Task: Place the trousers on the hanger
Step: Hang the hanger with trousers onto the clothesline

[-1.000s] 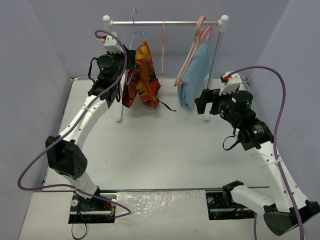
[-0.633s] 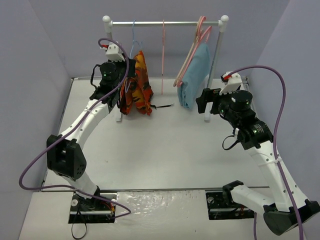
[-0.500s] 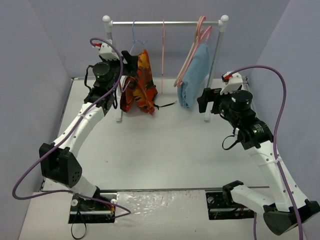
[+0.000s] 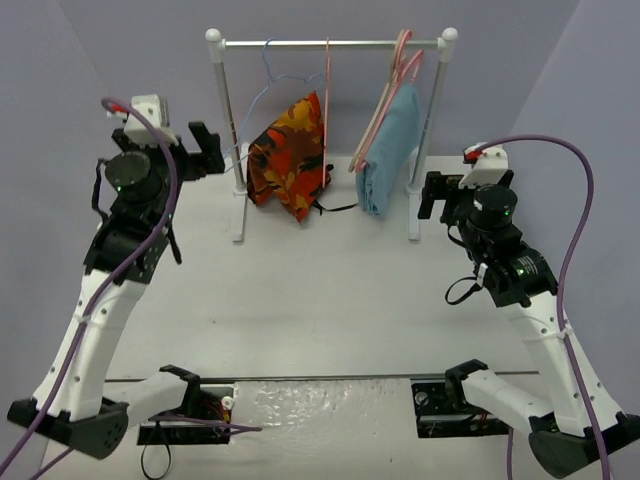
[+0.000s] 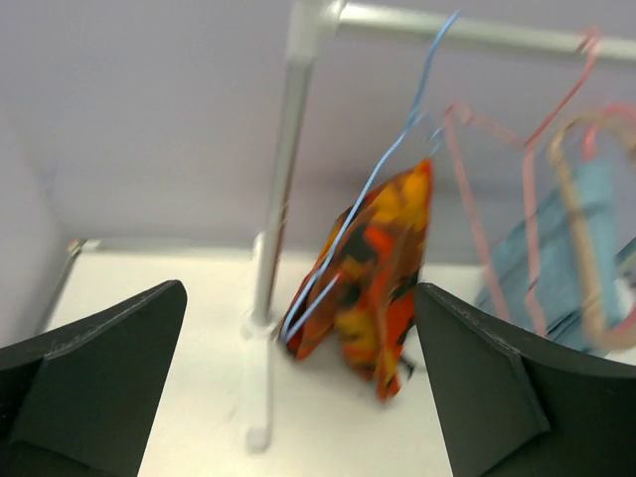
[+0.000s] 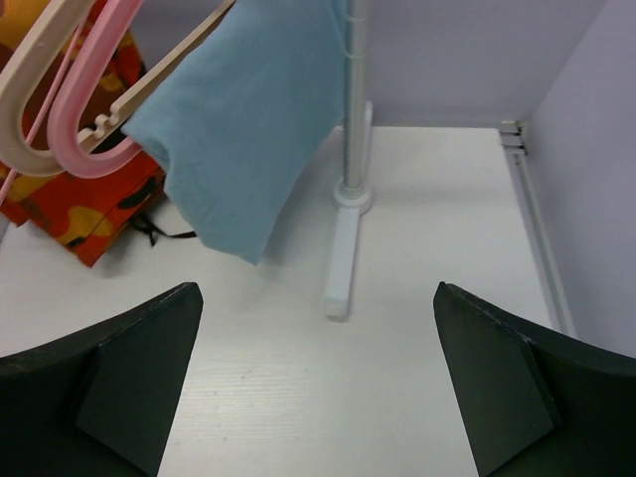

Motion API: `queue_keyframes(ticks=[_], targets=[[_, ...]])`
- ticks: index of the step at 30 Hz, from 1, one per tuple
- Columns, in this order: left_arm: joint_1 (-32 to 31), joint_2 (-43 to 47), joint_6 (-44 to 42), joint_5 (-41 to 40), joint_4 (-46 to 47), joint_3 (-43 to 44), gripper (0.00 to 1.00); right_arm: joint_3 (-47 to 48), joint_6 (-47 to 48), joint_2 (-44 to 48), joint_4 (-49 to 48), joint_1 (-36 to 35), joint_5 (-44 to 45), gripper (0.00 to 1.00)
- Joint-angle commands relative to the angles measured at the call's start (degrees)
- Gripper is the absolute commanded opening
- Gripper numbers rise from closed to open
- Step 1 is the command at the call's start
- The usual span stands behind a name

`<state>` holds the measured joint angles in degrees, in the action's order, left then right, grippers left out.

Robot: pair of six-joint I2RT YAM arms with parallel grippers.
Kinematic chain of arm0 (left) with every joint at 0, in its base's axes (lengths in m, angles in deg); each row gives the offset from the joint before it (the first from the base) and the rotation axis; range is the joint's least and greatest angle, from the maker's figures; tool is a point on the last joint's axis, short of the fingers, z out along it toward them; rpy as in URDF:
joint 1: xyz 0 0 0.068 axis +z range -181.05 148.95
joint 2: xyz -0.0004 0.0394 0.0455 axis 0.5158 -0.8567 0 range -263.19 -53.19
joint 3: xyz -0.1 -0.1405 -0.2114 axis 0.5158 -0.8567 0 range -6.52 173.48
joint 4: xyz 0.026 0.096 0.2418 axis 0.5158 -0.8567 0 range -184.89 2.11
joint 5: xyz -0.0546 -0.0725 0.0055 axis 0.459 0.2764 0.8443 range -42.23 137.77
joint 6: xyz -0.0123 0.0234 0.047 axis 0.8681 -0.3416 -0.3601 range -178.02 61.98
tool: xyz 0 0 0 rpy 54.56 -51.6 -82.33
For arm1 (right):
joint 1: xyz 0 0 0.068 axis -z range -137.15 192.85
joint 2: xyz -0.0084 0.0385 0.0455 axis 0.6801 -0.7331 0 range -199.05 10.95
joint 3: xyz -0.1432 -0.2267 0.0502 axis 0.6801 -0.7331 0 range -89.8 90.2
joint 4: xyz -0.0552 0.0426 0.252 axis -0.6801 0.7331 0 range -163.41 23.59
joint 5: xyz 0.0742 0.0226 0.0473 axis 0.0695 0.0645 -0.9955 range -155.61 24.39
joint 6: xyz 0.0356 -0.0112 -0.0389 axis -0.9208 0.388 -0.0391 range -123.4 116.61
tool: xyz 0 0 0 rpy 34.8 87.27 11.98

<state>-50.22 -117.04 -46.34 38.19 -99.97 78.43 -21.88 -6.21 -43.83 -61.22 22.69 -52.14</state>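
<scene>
The camouflage trousers [image 4: 293, 155] hang draped over the light-blue wire hanger [image 4: 262, 88], whose hook sits on the rail. They are swung to the right and hang tilted. My left gripper [image 4: 200, 152] is open and empty, left of the rack's left post and apart from the trousers. In the left wrist view the trousers [image 5: 383, 263] and the hanger [image 5: 383, 164] show blurred between my wide-open fingers [image 5: 109, 348]. My right gripper [image 4: 440, 192] stands open and empty by the right post. The trousers [image 6: 84, 214] show at the left edge of its wrist view.
A white clothes rack [image 4: 330, 44] stands at the back on two footed posts [image 6: 348, 238]. A thin pink hanger [image 4: 326, 100] hangs mid-rail. At the right hang pink and tan hangers [image 6: 60, 89] and a light-blue garment [image 4: 390, 150]. Purple walls close in on three sides.
My left gripper opened, let go of the trousers and drew back to the left, away from the rack. The trousers swung right on the hanger. The right arm shifted slightly.
</scene>
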Motion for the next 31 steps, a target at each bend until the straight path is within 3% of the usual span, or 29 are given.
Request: queue_keyframes(ticks=[1,9,31], targets=[[1.0,11.9,-3.3,-7.7,-10.8,-11.3,0.97,-0.3,1.8,3.9,-3.3,0.5,11.2,1.00],[1.0,27.7,-1.5,-8.8,-14.0,-26.7,0.97,-3.8,-0.7,7.2,-5.5,0.6,10.7,1.00],[1.1,28.4,-0.7,-8.1,-17.9,-28.0,0.97,-6.3,-3.6,5.5,-10.9,0.7,7.0,1.00]])
